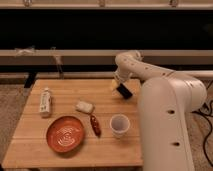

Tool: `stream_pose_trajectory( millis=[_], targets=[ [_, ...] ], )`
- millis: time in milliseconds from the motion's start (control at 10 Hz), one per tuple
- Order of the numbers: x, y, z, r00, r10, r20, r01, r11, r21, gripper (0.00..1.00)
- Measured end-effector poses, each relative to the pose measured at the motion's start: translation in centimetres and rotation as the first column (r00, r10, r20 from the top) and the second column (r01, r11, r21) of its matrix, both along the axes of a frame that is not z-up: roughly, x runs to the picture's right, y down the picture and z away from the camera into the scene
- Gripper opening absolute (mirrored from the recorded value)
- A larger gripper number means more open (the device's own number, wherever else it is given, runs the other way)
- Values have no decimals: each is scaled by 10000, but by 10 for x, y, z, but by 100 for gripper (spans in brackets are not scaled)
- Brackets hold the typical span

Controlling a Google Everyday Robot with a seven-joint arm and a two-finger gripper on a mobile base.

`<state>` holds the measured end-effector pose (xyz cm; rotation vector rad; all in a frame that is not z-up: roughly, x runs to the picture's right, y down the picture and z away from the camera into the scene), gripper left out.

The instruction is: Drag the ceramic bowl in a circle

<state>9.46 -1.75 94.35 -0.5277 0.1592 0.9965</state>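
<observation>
The ceramic bowl (65, 133) is a wide, shallow orange-red dish with a pale swirl inside, resting on the wooden table (70, 95) near its front left. My gripper (123, 91) hangs over the table's far right part, well away from the bowl, up and to the right of it. Its dark fingers hold nothing that I can see. The white arm bends down from the right and covers the table's right edge.
A small white cup (120, 125) stands right of the bowl. A dark red object (95, 125) lies between them. A pale sponge-like block (85, 106) sits mid-table and a white bottle (45, 102) lies at the left. A dark railing runs behind.
</observation>
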Motion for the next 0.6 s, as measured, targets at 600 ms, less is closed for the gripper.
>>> stream_pose_trajectory(
  millis=[600],
  targets=[
    [-39,29,-67,9908,-1231,566,1190,9903,718,80]
  ],
)
